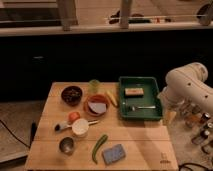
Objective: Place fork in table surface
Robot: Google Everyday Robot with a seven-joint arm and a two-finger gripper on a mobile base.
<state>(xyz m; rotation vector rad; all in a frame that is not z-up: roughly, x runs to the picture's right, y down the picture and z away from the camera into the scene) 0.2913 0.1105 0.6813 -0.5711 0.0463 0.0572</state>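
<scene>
Counter [142, 145] of light-wood planks fills the lower frame, its near edge cut off. White arm [187, 85] bulks at the right, partly out of frame. The claw [170, 116] seems to hang just beside the right rim of the green tray [141, 116], past the counter's edge; I cannot tell whether it is spread or pressed together. Fork [140, 107] lies flat inside the tray near its front wall, apart from the claw, its tines hard to make out. A tan block [133, 91] sits behind it.
</scene>
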